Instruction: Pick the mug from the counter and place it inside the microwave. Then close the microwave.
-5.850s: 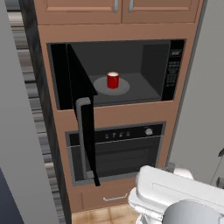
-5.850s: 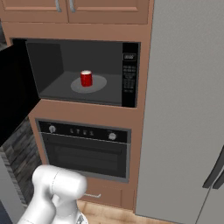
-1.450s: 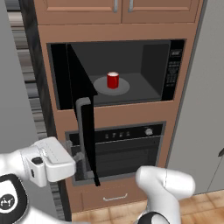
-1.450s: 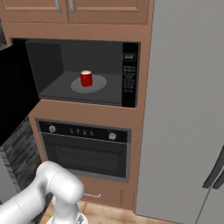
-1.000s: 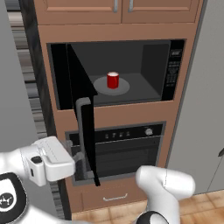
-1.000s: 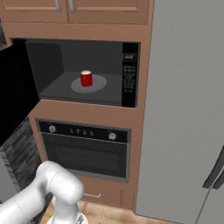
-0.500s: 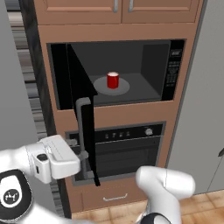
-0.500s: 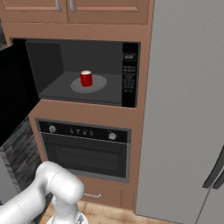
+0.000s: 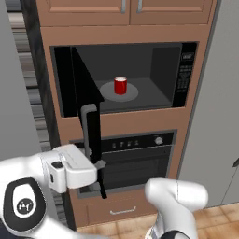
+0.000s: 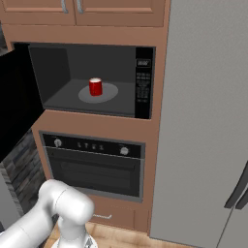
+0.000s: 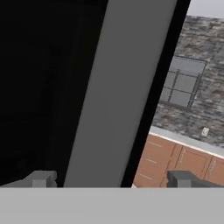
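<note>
Mug (image 9: 120,85): upright on the turntable (image 9: 108,93) inside the microwave (image 10: 144,83).
Door (image 9: 87,112): swung wide open.
Jaws: spread apart, straddling the door's grey handle (image 11: 118,100).

One mug (image 9: 120,85), one microwave (image 9: 186,74), one oven (image 9: 140,158), two upper cabinet doors (image 9: 84,11).

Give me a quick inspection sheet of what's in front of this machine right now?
Surface: grey turntable inside the microwave.
Job's things: red mug upright on the turntable; microwave door swung open to the left.
Clutter: nothing seen.
Claw: claw low beside the door's grey handle, fingers open, holding nothing.
Cables: nothing seen.
Surroundings: black oven below, wooden cabinets above, grey fridge to the right.
</note>
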